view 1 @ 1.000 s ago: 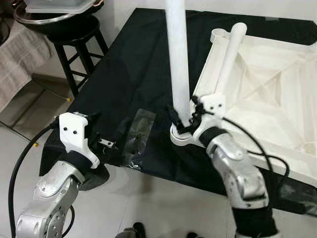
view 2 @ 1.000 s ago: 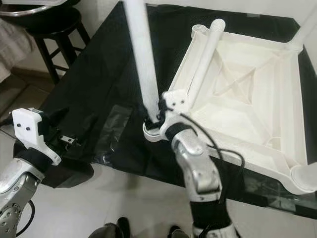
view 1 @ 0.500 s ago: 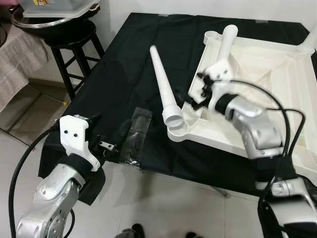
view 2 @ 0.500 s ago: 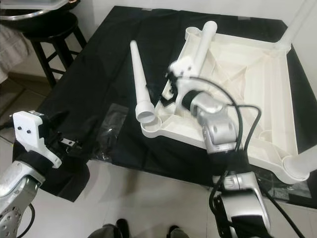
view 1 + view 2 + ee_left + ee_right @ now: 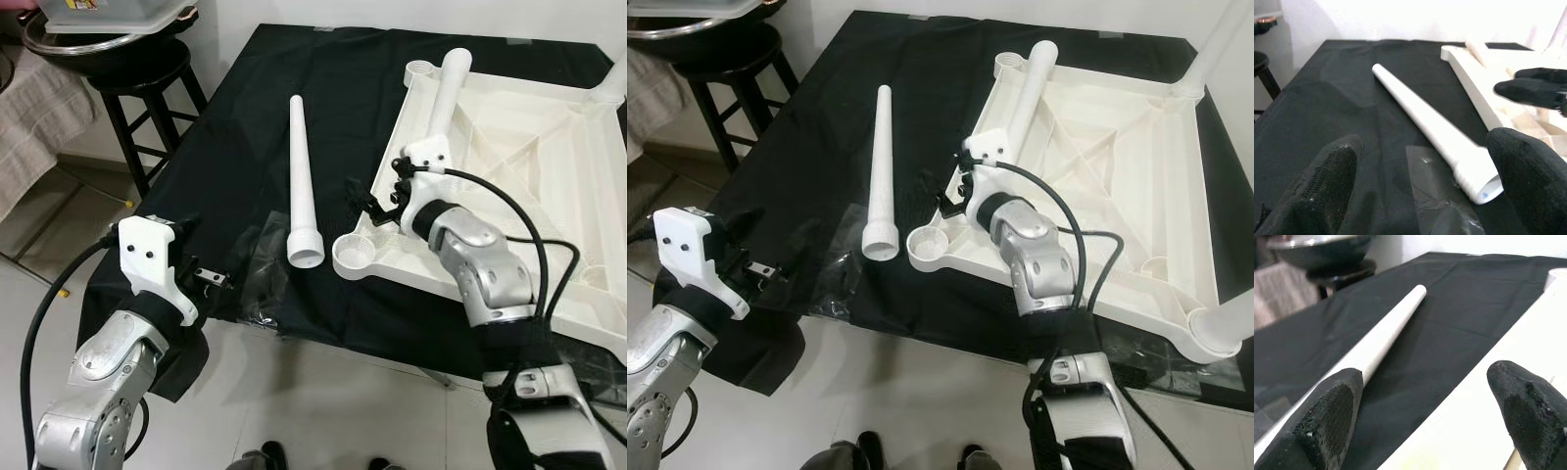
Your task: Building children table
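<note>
Left gripper (image 5: 211,277), lower left of the head view, sits at the near edge of the black cloth (image 5: 245,127). Fingers spread wide, holding nothing. A clear plastic bag (image 5: 257,276) lies on the cloth just right of it.

Loose leg (image 5: 300,181): white tapered tube, flat on the cloth, centre of frame. Long axis runs near-to-far; wide open end towards the robot, narrow end towards the far side. Its wide end lies just beyond and right of the left gripper, and just left of the empty corner socket (image 5: 356,255) of the upturned tabletop (image 5: 519,166).

Right gripper (image 5: 370,204) hovers centre frame by the tabletop's near-left edge, fingers also spread and empty, pointing left at the leg's mid-length. Judged nearer to the leg than the left gripper.

A second leg (image 5: 446,93) lies on the tabletop, upper centre.

Room: open cloth to the left of the leg; tabletop rim limits the right side. Cloth edge is close below the leg's wide end. Stool (image 5: 137,83) upper left, well clear.
</note>
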Tool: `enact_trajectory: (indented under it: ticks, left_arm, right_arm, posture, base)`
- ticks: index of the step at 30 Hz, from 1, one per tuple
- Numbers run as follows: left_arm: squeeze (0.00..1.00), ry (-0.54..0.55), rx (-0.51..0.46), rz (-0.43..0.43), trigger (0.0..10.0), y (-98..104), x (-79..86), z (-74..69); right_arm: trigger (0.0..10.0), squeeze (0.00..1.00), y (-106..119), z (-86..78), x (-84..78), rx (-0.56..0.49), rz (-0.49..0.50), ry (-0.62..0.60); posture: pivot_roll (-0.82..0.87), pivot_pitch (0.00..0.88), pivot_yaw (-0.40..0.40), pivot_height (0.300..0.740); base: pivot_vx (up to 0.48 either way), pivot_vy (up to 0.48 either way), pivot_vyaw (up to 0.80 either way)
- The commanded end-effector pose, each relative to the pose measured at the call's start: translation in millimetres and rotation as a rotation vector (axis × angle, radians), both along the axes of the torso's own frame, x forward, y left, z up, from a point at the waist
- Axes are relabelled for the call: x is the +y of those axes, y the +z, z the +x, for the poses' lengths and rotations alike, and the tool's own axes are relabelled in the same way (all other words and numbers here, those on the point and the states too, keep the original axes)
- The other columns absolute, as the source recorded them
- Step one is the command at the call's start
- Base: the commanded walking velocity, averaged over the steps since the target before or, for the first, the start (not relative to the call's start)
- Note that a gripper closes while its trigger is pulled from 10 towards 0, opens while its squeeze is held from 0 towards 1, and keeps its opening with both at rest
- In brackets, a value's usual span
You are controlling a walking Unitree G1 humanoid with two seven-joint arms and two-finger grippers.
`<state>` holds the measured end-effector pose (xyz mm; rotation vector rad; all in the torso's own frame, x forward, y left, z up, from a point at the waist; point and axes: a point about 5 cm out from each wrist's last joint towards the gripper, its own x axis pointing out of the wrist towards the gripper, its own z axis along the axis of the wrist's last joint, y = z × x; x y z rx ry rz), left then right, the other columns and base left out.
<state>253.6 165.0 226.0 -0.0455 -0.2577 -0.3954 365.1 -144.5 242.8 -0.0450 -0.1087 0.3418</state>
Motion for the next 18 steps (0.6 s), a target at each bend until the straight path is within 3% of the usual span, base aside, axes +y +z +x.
enact_trajectory:
  ticks: [1,8,11,12,16,18]
  left_arm:
    - [0.0,0.004,0.007,0.022,10.0,-3,1.9,1.3]
    - [0.0,0.003,0.012,0.039,10.0,-4,2.0,5.9]
    - [0.0,-0.006,0.002,0.051,10.0,-3,1.4,7.5]
    - [1.0,-0.02,-0.001,0.041,10.0,-3,-0.2,7.5]
    - [1.0,-0.032,-0.003,0.035,10.0,-3,-2.6,7.5]
    - [1.0,0.013,0.005,0.016,10.0,-6,-2.1,9.7]
  right_arm:
    - [10.0,0.0,-6,-5.7,2.3,-0.004,0.039,-0.015]
    - [10.0,0.0,-20,-15.8,6.2,0.024,0.091,-0.052]
    - [10.0,0.0,-19,-22.2,12.9,0.008,0.143,-0.007]
    - [10.0,0.0,-19,-28.2,20.2,-0.007,0.171,0.042]
    - [10.0,0.0,-21,-39.8,32.2,-0.013,0.201,0.122]
    - [10.0,0.0,-30,-50.0,40.5,0.002,0.203,0.157]
  posture:
    - [0.04,0.232,0.041,0.74]
    - [0.03,0.227,0.041,0.74]
    - [0.03,0.224,0.041,0.74]
    - [0.02,0.224,0.041,0.74]
    - [0.02,0.226,0.042,0.74]
    - [0.0,0.222,0.03,0.74]
  base:
    - [0.0,0.0,0.0]
    - [0.0,0.0,0.0]
    - [0.0,0.0,0.0]
    - [0.0,0.0,0.0]
    - [0.0,0.0,0.0]
    - [0.0,0.0,0.0]
